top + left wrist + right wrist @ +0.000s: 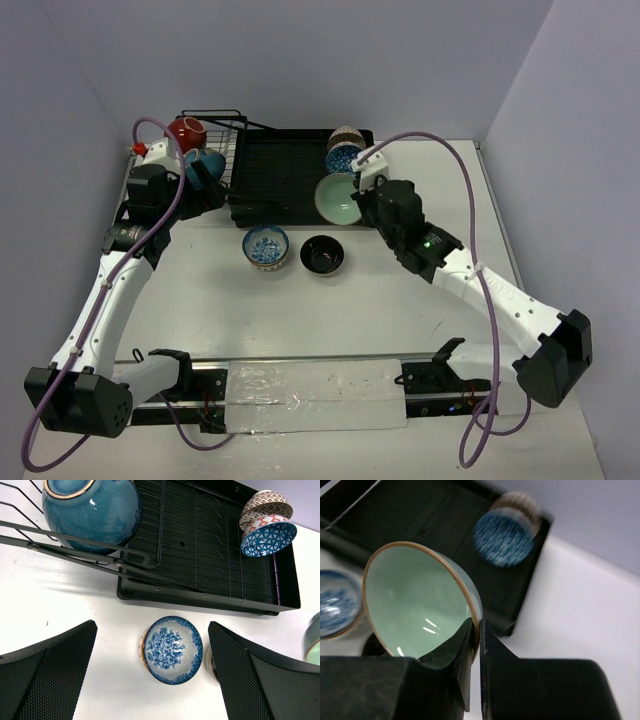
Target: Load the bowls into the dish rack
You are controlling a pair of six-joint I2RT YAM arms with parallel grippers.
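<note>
Surface [400, 300]: white, carries everything.

Rack [285, 172]: at the far side, wire basket joined at its left end. Middle of the tray is bare.

Right end effector [476, 630]: pinched shut on the rim of the green bowl [338, 200], one finger inside and one outside. The bowl hangs tilted at the rack's near right corner.

Left end effector [152, 627]: jaws wide apart, holding nothing, hovering high up near the teal bowl.

Already loaded: teal bowl [205, 163] and red bowl [187, 132] in the basket, and two patterned bowls [343, 150] leaning at the tray's far right.

Not yet loaded: the floral bowl, and the black bowl [322, 254] just beside it.

Risks, as we judge them:
- A rim-only pinch on a glazed bowl is thin. The bowl could pivot or slip out when the arm moves. The right wrist view is blurred, so we cannot tell how deep the fingers sit.
- If it is let go over the tray's near lip, the bowl could tip back onto the surface.
- Carried too far back, it could knock the patterned bowls.
- On the left, closing on the floral bowl could shove the black bowl, since the two sit so close.
</note>
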